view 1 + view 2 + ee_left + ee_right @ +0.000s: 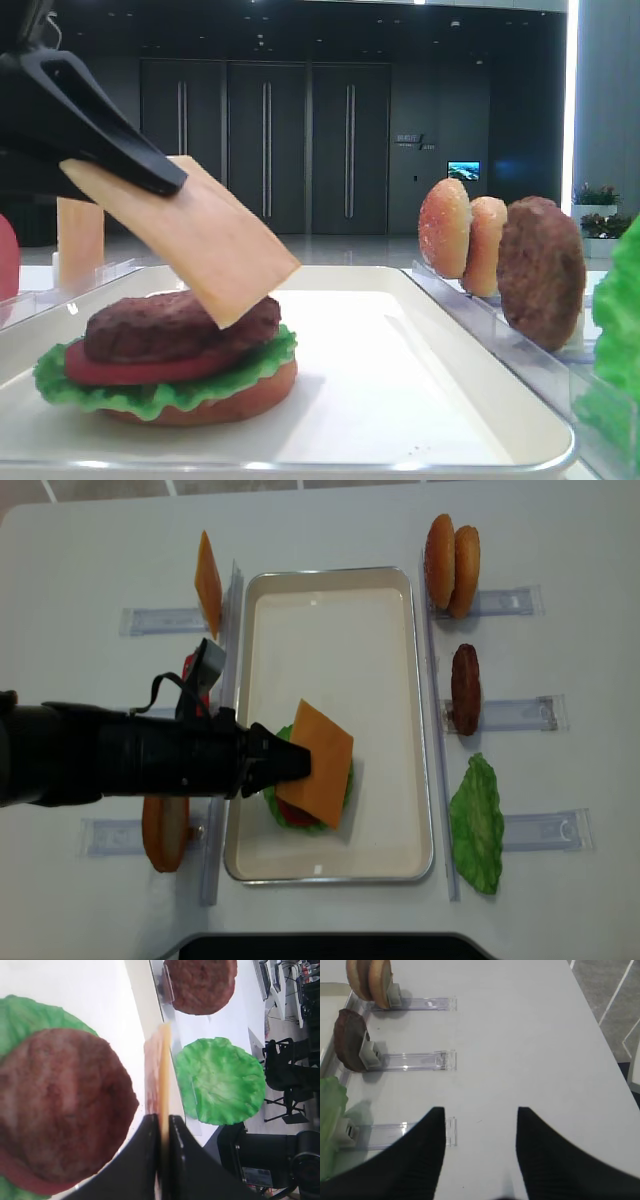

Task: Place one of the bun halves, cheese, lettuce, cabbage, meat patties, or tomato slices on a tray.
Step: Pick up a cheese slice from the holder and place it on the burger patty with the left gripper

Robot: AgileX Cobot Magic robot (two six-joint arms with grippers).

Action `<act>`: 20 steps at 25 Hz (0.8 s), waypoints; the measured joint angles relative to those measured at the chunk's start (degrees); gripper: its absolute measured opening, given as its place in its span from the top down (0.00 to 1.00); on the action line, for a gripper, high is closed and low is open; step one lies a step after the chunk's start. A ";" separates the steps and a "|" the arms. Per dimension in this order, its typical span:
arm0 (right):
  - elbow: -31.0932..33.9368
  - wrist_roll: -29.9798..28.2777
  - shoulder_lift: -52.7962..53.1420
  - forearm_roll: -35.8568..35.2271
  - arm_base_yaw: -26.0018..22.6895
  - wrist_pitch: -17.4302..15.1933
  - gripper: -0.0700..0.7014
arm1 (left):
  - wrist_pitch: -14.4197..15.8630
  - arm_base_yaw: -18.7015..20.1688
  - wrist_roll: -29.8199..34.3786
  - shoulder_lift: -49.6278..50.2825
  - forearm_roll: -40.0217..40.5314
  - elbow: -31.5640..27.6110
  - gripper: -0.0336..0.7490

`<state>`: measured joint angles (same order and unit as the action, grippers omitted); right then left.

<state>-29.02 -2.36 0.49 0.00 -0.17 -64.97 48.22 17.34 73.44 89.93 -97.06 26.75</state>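
My left gripper [300, 763] is shut on one edge of a pale orange cheese [320, 762] slice. The slice hangs tilted, its lower corner just over the meat patty [170, 325]. That patty tops a stack of tomato slice [120, 370], lettuce [150, 395] and bun half [230, 400] on the cream tray [330, 610]. In the left wrist view the cheese [164, 1075] shows edge-on between the black fingers, beside the patty [60, 1110]. My right gripper [480, 1112] stands open over bare table, holding nothing.
Clear racks right of the tray hold two bun halves [452, 565], a patty [465, 688] and a lettuce leaf [478, 825]. Racks on the left hold another cheese slice [207, 583] and a bun half [165, 832].
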 joint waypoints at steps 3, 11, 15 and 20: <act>0.00 0.00 0.00 0.00 0.00 0.00 0.50 | -0.30 -0.11 0.35 0.00 0.00 0.00 0.93; 0.00 0.00 0.00 0.00 0.00 0.00 0.50 | -1.08 -0.49 1.52 0.00 0.00 0.00 0.93; 0.00 0.00 0.00 0.00 0.00 0.00 0.50 | -1.08 -2.64 1.56 0.00 0.00 0.00 0.93; 0.00 0.00 0.00 0.00 0.00 0.00 0.50 | 0.12 -5.00 1.58 0.00 -0.20 0.00 0.93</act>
<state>-29.02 -2.36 0.49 0.00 -0.17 -64.97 48.33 12.34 75.03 89.93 -97.26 26.75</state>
